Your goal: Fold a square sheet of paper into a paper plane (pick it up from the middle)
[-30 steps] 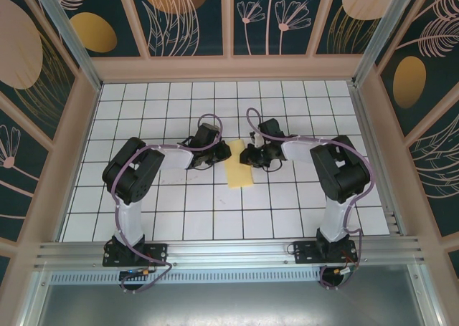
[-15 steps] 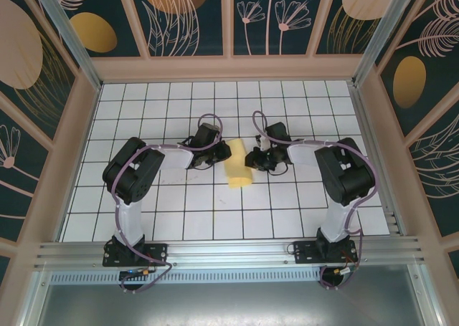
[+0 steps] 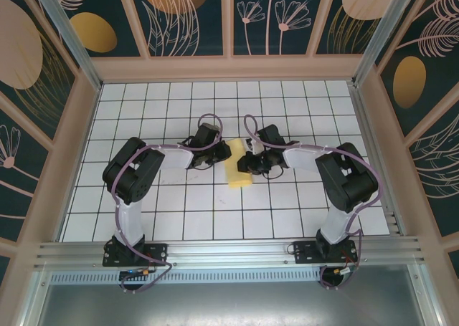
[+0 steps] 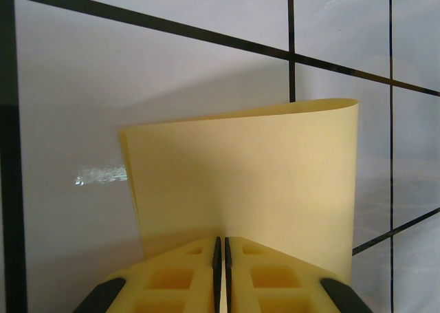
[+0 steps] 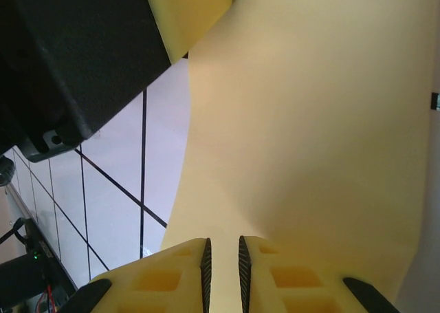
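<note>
A robot lab test cell: a white table (image 3: 215, 218) ruled in a black grid lies under the left tool (image 3: 219, 156) and right tool (image 3: 248, 163). Pink-framed panels (image 3: 186, 18) printed with leaves wall it in, and an aluminium mounting rail (image 3: 229, 253) runs behind both tools.

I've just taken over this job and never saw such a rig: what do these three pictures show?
Two robot arms, left arm and right arm, stand at a white grid table. The wide picture looks down from above and behind them. The other two come from wrist cameras, looking out past each gripper. Between the arms is a pale yellow paper, curved upward off the table. The left gripper is shut on its edge. The right gripper has its jaws almost together at the paper; whether they pinch it I cannot tell.
</note>
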### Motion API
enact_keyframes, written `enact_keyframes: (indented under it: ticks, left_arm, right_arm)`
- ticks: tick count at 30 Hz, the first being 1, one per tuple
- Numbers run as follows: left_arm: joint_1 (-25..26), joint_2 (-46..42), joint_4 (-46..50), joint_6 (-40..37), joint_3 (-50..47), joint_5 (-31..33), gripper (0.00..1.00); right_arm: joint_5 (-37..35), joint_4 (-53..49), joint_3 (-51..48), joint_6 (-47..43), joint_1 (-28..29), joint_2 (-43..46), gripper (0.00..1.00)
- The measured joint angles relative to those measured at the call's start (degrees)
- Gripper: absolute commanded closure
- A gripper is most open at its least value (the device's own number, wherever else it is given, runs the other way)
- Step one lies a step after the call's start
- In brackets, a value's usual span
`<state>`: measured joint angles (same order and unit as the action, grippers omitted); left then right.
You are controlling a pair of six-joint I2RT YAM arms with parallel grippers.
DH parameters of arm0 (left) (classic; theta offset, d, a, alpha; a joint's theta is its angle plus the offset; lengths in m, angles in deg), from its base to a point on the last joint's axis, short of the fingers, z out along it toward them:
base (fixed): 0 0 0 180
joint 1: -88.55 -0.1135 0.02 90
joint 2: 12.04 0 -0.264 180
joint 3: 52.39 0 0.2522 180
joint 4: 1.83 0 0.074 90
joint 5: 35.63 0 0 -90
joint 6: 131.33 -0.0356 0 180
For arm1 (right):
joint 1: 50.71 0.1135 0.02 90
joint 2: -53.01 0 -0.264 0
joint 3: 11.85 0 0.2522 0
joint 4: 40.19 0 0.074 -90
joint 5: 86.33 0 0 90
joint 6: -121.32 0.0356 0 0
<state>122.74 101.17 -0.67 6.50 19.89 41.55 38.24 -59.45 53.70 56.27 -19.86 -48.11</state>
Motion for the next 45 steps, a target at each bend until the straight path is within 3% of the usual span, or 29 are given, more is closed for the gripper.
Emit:
enact_keyframes:
  ticks: [19,32,39,45]
  left_arm:
    - [0.0,0.0,0.0,0.0,0.0,0.0,0.84]
    - [0.0,0.0,0.0,0.0,0.0,0.0,0.84]
    - [0.0,0.0,0.0,0.0,0.1,0.0,0.84]
    - [0.0,0.0,0.0,0.0,0.1,-0.1,0.84]
  right_arm:
    - [-3.2,-4.4,-2.4,-3.9,-0.2,0.3,0.77]
    - [-3.3,-2.6,-10.9,-2.1,-2.4,7.8,0.78]
    - [-3.5,-3.8,-8.0,0.1,-2.4,10.5,0.78]
    - [-4.9,-0.6,-0.8,2.2,-2.5,4.5,0.81]
